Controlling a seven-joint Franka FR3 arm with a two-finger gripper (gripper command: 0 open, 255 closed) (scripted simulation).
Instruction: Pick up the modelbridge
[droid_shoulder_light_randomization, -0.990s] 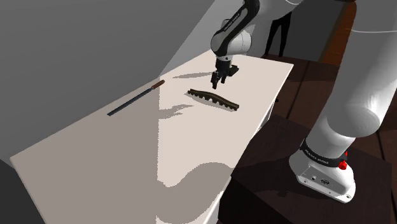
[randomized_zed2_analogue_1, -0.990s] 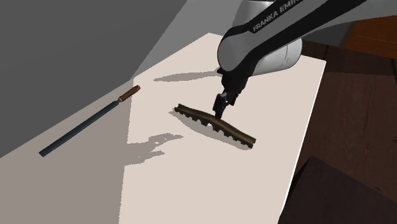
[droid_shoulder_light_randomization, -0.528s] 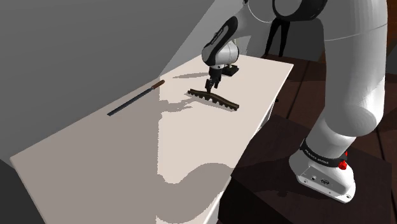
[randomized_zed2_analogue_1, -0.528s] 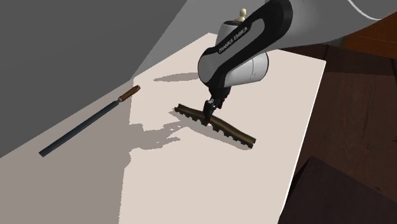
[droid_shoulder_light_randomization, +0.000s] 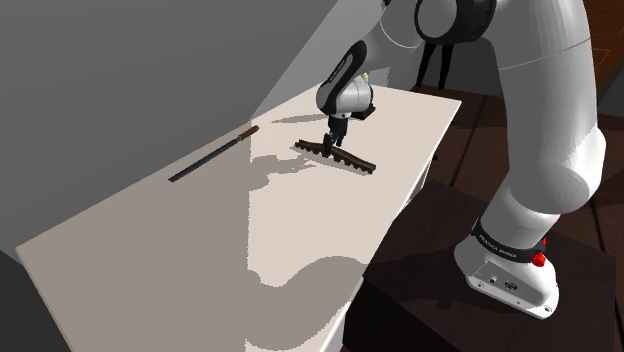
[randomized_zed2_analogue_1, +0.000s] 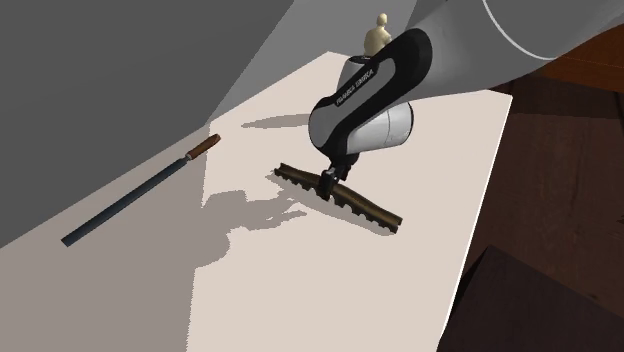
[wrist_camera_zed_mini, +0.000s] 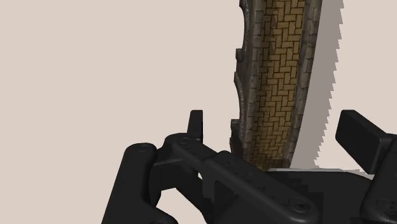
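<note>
**Gripper astride the model bridge, grasp not yet made**

Landmark for this entry: the long dark rod (randomized_zed2_analogue_1: 135, 198) with a brown tip, lying on the pale table (droid_shoulder_light_randomization: 200, 235).

- Position of target: the model bridge (randomized_zed2_analogue_1: 365, 206) lies flat on the same tabletop. It is well apart from the rod, on the side toward the second exterior view's right, and runs roughly across the rod's direction. The wrist view shows a brick-patterned deck with darker stone-like edging.
- End effector: the gripper (wrist_camera_zed_mini: 277, 121) is low over the bridge, at the part of its span nearer the rod's brown tip. The fingers stand apart, one on each long side of the deck. A visible gap shows between each finger and the bridge, so nothing is clasped.
- Contact with the table: the bridge's shadow sits tight against it, and I judge it to be resting on the surface, not lifted.

Progress (judgement): approach and alignment look finished. What remains is closing the fingers across the deck's width and then raising it clear of the table. The deck is narrow and curved, so a squeeze off the middle might tip it.
</note>
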